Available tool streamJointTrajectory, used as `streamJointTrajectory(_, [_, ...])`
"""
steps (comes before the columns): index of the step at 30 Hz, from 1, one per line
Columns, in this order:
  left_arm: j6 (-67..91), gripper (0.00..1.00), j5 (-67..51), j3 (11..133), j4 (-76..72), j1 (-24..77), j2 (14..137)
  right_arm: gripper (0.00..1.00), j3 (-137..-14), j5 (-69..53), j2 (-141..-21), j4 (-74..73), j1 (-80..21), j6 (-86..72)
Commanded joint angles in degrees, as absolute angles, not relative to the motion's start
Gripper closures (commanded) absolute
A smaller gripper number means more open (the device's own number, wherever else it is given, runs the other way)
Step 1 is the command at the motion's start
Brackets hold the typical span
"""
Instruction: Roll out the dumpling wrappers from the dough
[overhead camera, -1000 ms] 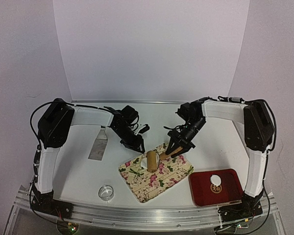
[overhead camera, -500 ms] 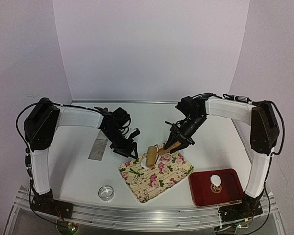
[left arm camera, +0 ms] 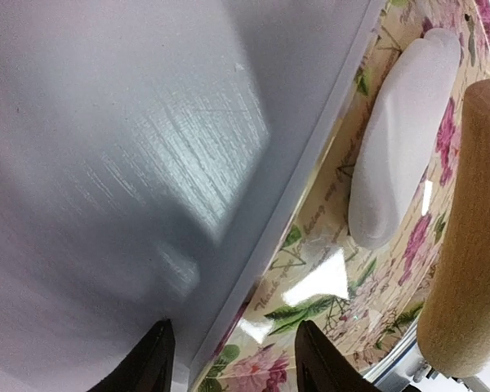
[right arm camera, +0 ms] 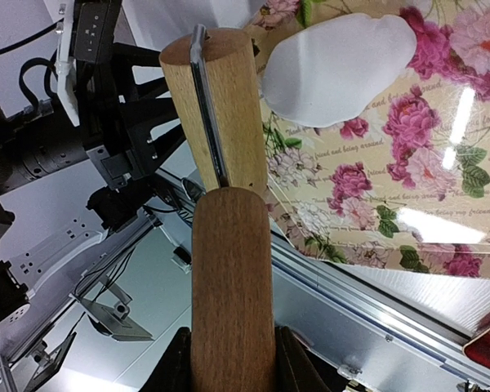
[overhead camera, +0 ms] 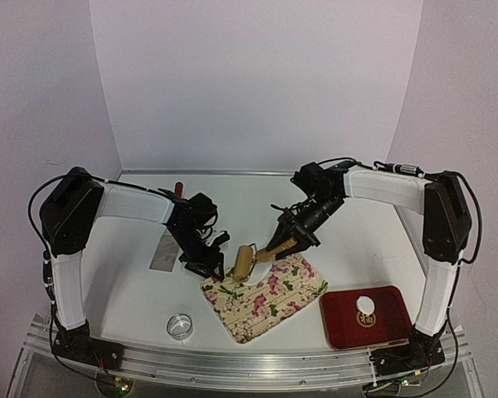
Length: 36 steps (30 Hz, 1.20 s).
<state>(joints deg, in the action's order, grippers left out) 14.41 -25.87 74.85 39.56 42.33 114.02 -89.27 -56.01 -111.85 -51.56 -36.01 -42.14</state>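
- A metal ring cutter (overhead camera: pixel 170 327) sits near the front edge, left of the floral mat (overhead camera: pixel 266 308).
- At near right, a red tray (overhead camera: pixel 390 328) bears a gold emblem (overhead camera: pixel 367 318), too small to read. One dumpling wrapper (overhead camera: pixel 365 303), a round white disc, lies just beyond the emblem, well apart from both grippers.
- Cursive writing is printed across the mat, but it is only partly legible.
- A white dough lump (left arm camera: pixel 400 139) rests on the mat beside the rolling pin (right arm camera: pixel 216 106).
- The right gripper (right arm camera: pixel 233 363) is clenched on the pin's wooden handle.
- The left gripper (left arm camera: pixel 233 363) has its fingers (left arm camera: pixel 151 359) spread, grasping nothing, over the mat's left edge.
- A metal scraper (overhead camera: pixel 166 250) lies further left.
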Motion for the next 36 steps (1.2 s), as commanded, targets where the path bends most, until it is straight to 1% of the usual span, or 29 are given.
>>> streamJointTrajectory(1, [12.93,0.57,-24.06,74.00,40.50,42.36,111.44,1.00,-89.21,-59.78,-114.07,-47.53,-36.04,-43.35])
streamJointTrajectory(4, [11.92,0.64,-24.00,73.92,40.54,42.36,111.36,1.00,-88.08,-60.23,-114.85,-47.02,-36.04,-43.44])
streamJointTrajectory(8, [11.22,0.70,-23.54,74.12,40.84,42.36,111.55,1.00,-85.58,-59.79,-115.01,-46.84,-36.08,-43.48])
streamJointTrajectory(20, [10.98,0.82,-22.59,74.30,41.17,42.39,112.27,1.00,-76.79,-54.71,-114.57,-47.02,-36.04,-43.79])
streamJointTrajectory(23, [10.81,0.83,-22.43,74.62,41.57,42.44,112.67,1.00,-75.44,-53.53,-114.58,-47.23,-35.95,-43.58])
streamJointTrajectory(29, [10.72,0.89,-22.27,74.28,41.68,42.45,112.77,1.00,-72.21,-51.32,-113.65,-47.63,-34.88,-43.88])
streamJointTrajectory(36, [10.64,0.95,-22.33,74.38,41.73,42.54,112.76,1.00,-70.68,-49.75,-115.73,-48.43,-34.20,-41.75])
